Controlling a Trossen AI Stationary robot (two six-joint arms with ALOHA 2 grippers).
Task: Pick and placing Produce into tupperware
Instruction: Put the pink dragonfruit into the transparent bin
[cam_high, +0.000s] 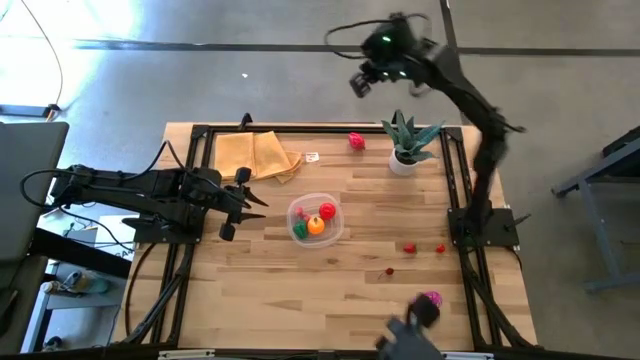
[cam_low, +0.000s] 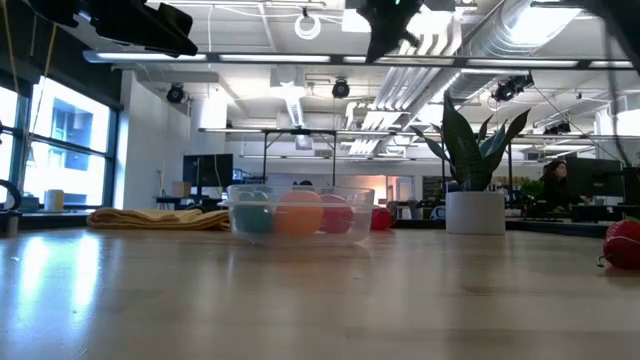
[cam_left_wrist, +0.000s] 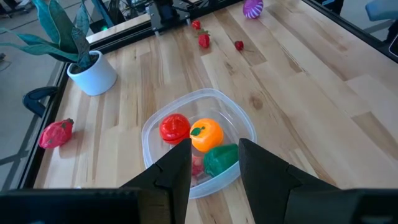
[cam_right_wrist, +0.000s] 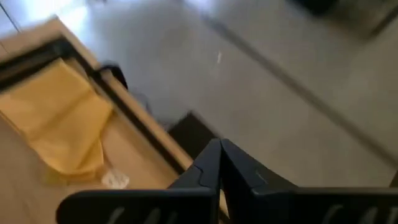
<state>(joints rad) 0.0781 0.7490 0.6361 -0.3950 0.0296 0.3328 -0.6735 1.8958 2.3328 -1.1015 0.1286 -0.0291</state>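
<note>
- A magenta toy piece (cam_high: 431, 298) lies at the near right edge of the tabletop (cam_high: 350, 290).
- Farther in, three small red pieces (cam_high: 409, 247) sit scattered on the right side, well apart from the container.
- The tupperware (cam_high: 335, 221) rests near the tabletop's middle, holding a red piece (cam_left_wrist: 174, 127), an orange piece (cam_left_wrist: 206, 134) and a green piece (cam_left_wrist: 221, 158).
- The left gripper (cam_high: 243, 201) hovers just left of the tupperware, its fingers (cam_left_wrist: 171, 177) spread apart and holding nothing.
- A folded tan cloth (cam_high: 256, 154) lies at the far left.
- A red piece (cam_high: 356, 141) lies at the far edge, left of the potted plant (cam_high: 405, 145).
- The right gripper (cam_high: 362, 83) is raised beyond the far edge over the floor, fingers (cam_right_wrist: 208, 165) pressed together, empty.
</note>
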